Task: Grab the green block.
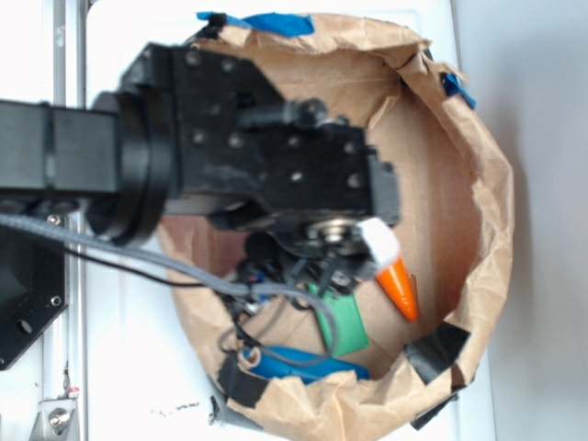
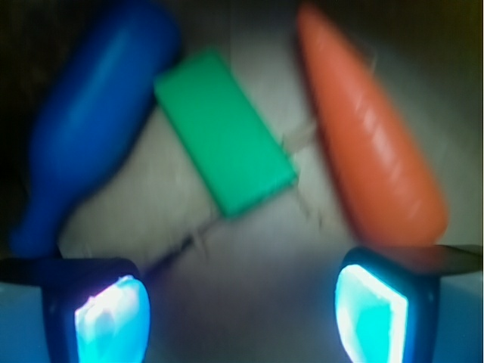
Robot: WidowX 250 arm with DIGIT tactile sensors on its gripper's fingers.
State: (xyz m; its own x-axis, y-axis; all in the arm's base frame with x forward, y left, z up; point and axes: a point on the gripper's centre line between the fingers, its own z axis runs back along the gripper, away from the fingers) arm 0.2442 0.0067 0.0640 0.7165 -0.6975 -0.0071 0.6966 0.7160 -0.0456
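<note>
The green block [image 2: 225,141] lies flat on the floor of a brown paper container, between a blue rounded object and an orange carrot. In the exterior view the green block [image 1: 345,318] shows partly under the arm's cables. My gripper [image 2: 240,314] is open, its two glowing pads [image 2: 112,321] far apart with nothing between them. It hovers above the container floor, and the block lies ahead of the fingertips, not between them. In the exterior view the gripper's fingers are mostly hidden under the black wrist [image 1: 276,156].
The orange carrot [image 2: 370,136] lies right of the block, tip away from the right pad; orange carrot [image 1: 399,287]. The long blue object [image 2: 94,125] lies on its left; blue object [image 1: 308,364]. Crumpled paper walls [image 1: 487,202] with blue and black tape ring the container.
</note>
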